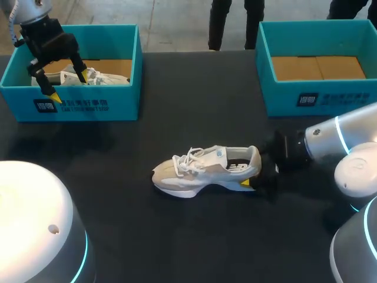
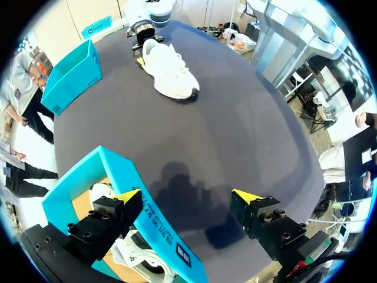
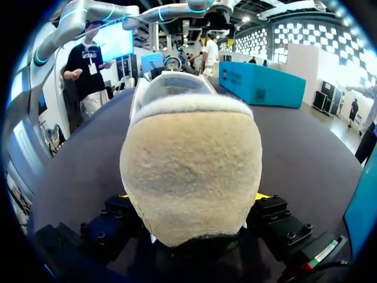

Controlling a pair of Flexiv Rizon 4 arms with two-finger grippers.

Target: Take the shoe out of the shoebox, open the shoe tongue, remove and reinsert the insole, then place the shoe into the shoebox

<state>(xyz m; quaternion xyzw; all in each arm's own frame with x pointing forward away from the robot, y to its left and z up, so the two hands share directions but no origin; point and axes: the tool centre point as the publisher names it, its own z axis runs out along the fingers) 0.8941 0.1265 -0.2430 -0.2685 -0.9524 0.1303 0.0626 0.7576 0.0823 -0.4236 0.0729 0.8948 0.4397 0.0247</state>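
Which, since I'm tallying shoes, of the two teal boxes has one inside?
The left box, below the left hand: a white shoe lies in it. The right box shows only brown floor; the other shoe is out, in the right hand.

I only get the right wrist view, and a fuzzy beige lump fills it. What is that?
Observer: The heel of a white shoe standing on its sole mid-table, laces up.
Visitor: Where is the other arm?
Observer: The left gripper hangs open across the front wall of the left box, both fingers above the rim.
Visitor: Anything in that box?
Observer: A second white shoe.
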